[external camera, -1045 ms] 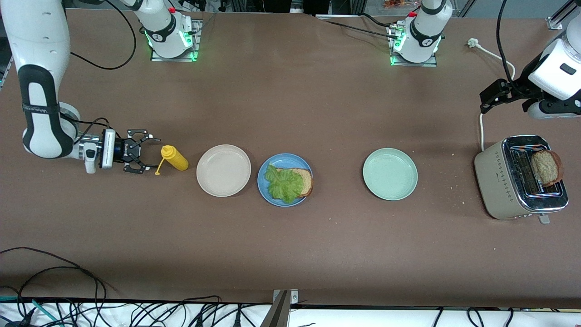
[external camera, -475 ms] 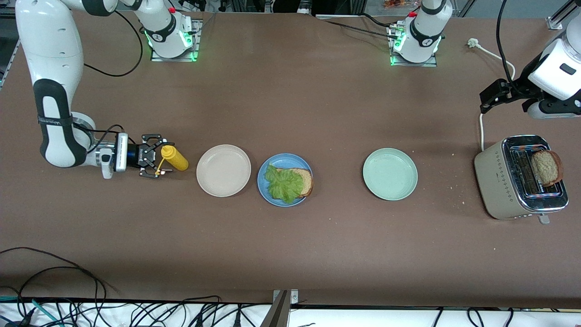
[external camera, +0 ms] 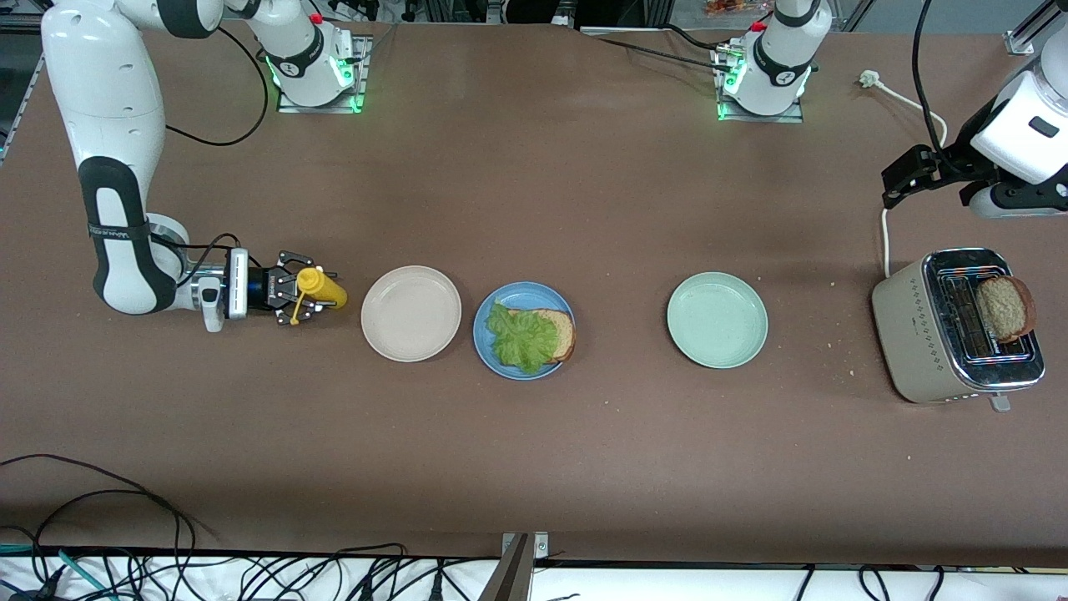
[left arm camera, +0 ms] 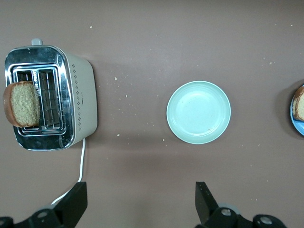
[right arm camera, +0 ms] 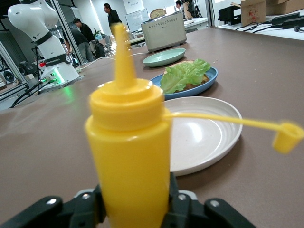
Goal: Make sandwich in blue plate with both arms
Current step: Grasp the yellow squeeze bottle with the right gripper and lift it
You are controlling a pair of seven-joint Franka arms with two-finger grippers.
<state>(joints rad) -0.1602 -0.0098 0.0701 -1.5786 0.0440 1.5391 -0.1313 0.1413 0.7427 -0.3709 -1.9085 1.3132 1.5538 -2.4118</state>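
The blue plate [external camera: 526, 292] lies mid-table with a bread slice [external camera: 565, 330] on it and a ruffled lettuce leaf [external camera: 521, 338] on top. A second bread slice [external camera: 1004, 309] sticks up out of the toaster [external camera: 918, 334]. My right gripper [external camera: 310, 290] reaches in low and level near the right arm's end of the table. Its fingers [right arm camera: 187, 209] are closing on both sides of an upright yellow squeeze bottle [right arm camera: 130, 142], whose tethered cap hangs off. My left gripper [left arm camera: 141, 204] waits open above the table beside the toaster, holding nothing.
A beige plate [external camera: 410, 313] lies between the yellow bottle [external camera: 324, 290] and the blue plate. A pale mint-green plate [external camera: 717, 320] lies between the blue plate and the toaster. The toaster's white cord [external camera: 886, 242] runs up the table. Crumbs are scattered near the toaster.
My right gripper slid toward the beige plate, took the yellow bottle between its fingers and is closing on it. The left arm has not moved.
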